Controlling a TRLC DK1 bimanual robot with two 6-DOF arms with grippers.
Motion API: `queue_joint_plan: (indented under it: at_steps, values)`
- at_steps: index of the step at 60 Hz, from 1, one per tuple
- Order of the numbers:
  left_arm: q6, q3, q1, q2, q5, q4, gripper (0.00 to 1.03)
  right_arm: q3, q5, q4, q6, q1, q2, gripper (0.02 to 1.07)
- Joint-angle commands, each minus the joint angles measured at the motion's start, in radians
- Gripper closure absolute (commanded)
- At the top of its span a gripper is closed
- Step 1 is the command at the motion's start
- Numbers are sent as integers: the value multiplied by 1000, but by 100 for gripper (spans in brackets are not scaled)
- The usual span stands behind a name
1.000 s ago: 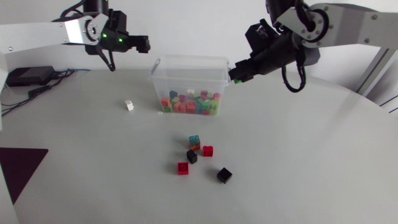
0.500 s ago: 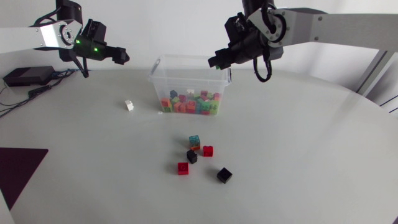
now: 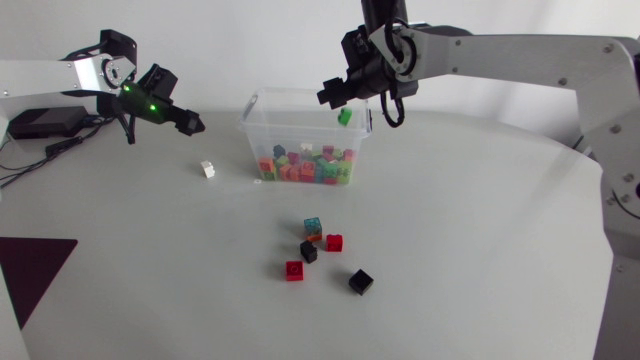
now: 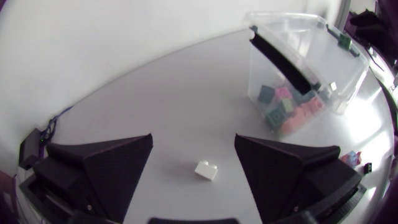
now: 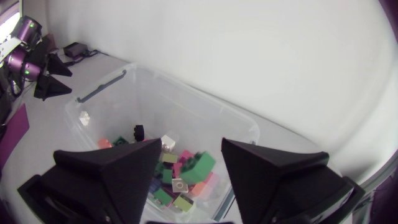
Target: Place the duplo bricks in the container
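1. over the container (image 3: pixel 262 128), your right end effector (image 3: pixel 330 94) is spread wide, a green brick (image 3: pixel 344 117) loose beneath it.
2. coloured bricks (image 3: pixel 305 166) cover the container's floor.
3. your left end effector (image 3: pixel 190 124), spread too, is near a white brick (image 3: pixel 207 169).

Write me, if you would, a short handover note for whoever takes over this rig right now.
Right gripper: open, over the box; a green brick is free beneath it, above the pile inside.
Left gripper: open, empty, pointed at the white brick lying on the table.
Done: that pile is in the box.
Left: the white brick, plus the group at the table's middle: a teal brick, two red bricks, two black bricks.
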State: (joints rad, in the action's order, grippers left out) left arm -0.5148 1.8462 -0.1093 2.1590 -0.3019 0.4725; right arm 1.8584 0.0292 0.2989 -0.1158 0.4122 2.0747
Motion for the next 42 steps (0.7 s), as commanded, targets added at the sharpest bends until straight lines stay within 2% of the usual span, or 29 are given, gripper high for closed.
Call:
queue_joint_plan:
  at_steps: [1,15,26,42]
  values:
    - [-80,42,-15,45,-9,20,17,19,8,16,-5,17,28,6]
    - [-245,127,-6,96,-14,170,18,-96,8,11,-22,43,-96,6]
    - [-364,297,-4,200,-16,365,17,-246,-3,-1,-41,46,-229,6]
    - [-422,349,-16,263,-65,385,17,-444,-20,-44,-53,56,-367,6]
